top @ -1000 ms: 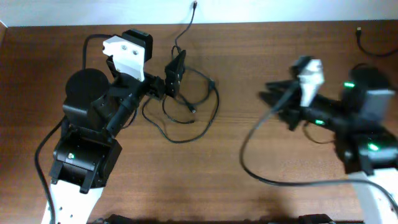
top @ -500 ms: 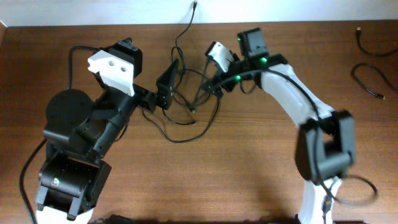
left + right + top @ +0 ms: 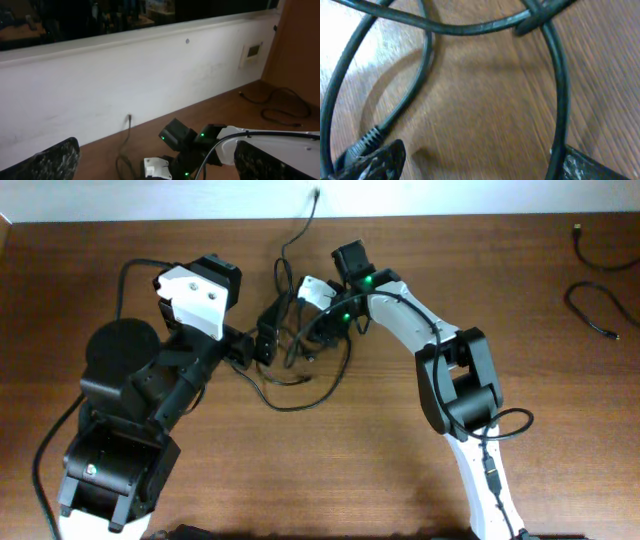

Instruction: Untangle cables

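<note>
Cables (image 3: 300,352): tangled on the table (image 3: 400,470), far centre, between both grippers.
Left gripper (image 3: 272,330): fingers apart, just left of the tangle, gripping nothing.
Right gripper (image 3: 475,160): fingers apart, low over one strand (image 3: 563,90) and a plug (image 3: 365,140).
Technique: close on a single strand only. Anchor with the left, then draw right slowly so the knots do not tighten.

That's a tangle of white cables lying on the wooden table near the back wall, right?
Not quite: the cables are black, not white, as the overhead view shows. They do lie tangled on the wooden table near the back wall.
</note>
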`<state>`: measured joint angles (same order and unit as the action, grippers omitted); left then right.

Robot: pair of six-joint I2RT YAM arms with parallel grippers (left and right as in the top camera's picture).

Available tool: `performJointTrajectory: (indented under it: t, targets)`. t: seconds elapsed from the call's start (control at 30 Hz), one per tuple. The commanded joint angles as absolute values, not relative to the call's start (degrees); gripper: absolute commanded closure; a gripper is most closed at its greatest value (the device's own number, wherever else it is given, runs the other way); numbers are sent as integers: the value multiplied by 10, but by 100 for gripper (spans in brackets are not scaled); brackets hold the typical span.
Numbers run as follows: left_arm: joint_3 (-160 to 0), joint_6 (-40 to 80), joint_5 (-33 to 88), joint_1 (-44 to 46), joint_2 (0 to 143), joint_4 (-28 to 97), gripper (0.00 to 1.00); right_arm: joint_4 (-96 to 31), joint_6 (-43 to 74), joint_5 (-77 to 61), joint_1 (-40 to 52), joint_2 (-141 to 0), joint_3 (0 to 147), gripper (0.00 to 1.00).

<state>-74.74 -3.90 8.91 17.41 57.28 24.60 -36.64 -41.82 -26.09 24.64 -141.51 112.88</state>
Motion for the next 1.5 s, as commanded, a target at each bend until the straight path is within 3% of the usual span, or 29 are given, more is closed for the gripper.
performJointTrajectory:
  t: [0.0,0.03,0.07,0.17,0.37,0.43,0.67,0.77,0.93,1.03,1.13,1.23,1.3,1.47]
  targets:
    - [-750,-49,85,175,573,248,1,-373,-418,-234,256,-1444,1131,25]
    - [-750,-49,85,175,573,248,1,-373,-417,-231,256,-1444,1131,89]
    - [-750,-49,76,175,573,248,1,-380,-415,-231,255,-1444,1131,96]
    - [-750,-49,61,175,573,250,1,-460,-393,-235,251,-1425,1195,96]
    - [-750,-49,44,175,601,263,1,-830,-227,-177,248,-1390,1684,96]
    - [-750,-49,44,175,630,262,1,-896,-168,-175,247,-1382,1805,96]
    - [-750,-48,77,175,738,262,1,-907,-115,-171,251,-1135,1797,96]
    - [-750,-48,77,175,749,262,1,-875,-110,-91,251,-1079,1797,96]
    - [-750,-48,77,175,748,262,1,-841,-98,-66,250,-1138,1739,96]
    - [-750,-48,77,175,748,262,1,-751,-80,-117,251,-1192,1680,96]
    - [-750,-48,77,175,749,262,1,-702,-55,-144,251,-1133,1705,96]
    - [-750,-48,77,175,749,262,1,-710,-59,-117,251,-1041,1720,96]
    - [-750,-48,77,175,749,263,1,-765,-82,0,250,-1009,1720,96]
    - [-750,-48,77,175,749,269,1,-797,-85,6,250,-1070,1692,96]
